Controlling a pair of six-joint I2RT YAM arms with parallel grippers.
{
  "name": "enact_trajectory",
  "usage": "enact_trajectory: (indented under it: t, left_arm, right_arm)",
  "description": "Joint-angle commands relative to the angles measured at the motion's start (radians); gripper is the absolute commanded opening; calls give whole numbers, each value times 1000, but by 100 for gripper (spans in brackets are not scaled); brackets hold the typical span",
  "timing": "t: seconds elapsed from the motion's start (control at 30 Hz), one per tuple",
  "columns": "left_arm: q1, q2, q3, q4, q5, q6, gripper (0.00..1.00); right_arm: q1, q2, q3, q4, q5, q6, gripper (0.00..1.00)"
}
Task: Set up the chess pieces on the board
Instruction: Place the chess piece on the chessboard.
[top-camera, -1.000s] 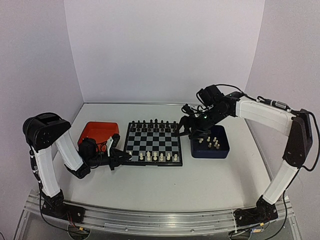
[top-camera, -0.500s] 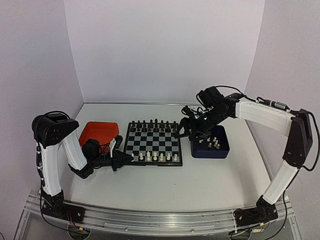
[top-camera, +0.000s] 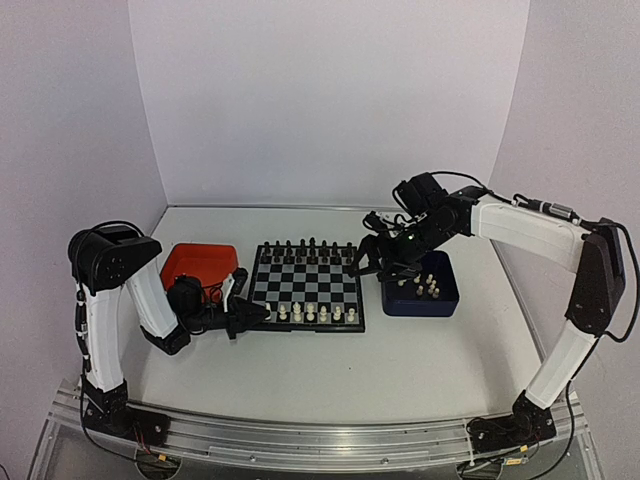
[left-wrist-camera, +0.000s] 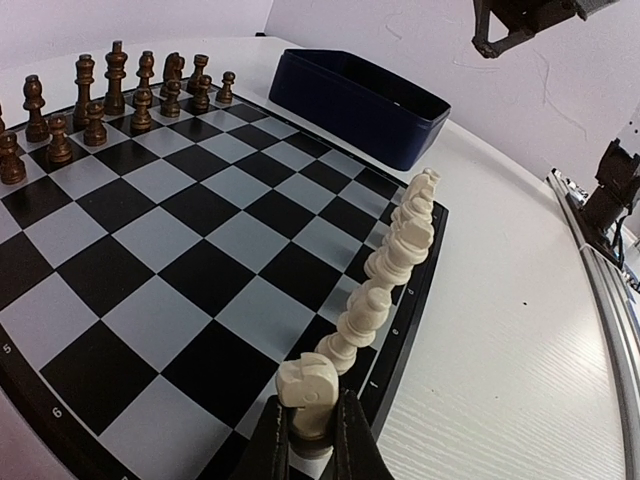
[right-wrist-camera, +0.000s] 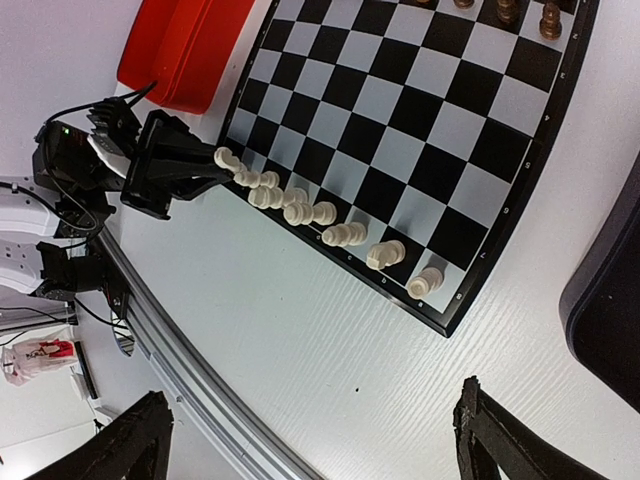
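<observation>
The board (top-camera: 306, 288) lies flat on the worktop, with black and light-grey squares inside a black border. Its near corner sits right at the left claw (left-wrist-camera: 310, 445). The cream-white chess pieces (left-wrist-camera: 392, 255) stand upright in one row along the near edge, leading away from that claw. The end knight (left-wrist-camera: 307, 385) is pinched upright between its fingers. A few spare white pieces (top-camera: 428, 287) stand just below the right claw (right-wrist-camera: 310, 395).

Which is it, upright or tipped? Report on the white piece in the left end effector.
Upright: the white chess piece stands head-up, base pinched in the left end effector.
</observation>
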Motion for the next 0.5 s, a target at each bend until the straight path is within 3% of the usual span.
enact_trajectory:
  t: [0.0,0.3,0.47]
  left_arm:
    - [4,17,18,256,-5,0,5]
    - [4,14,40,207,-15,0,22]
    - [5,11,54,175,-6,5,23]
  right_arm:
    - [7,-35,0,16,-17,-4,94]
    - [7,-47,-6,18,-10,-6,94]
    - [7,-53,-12,17,-8,-9,94]
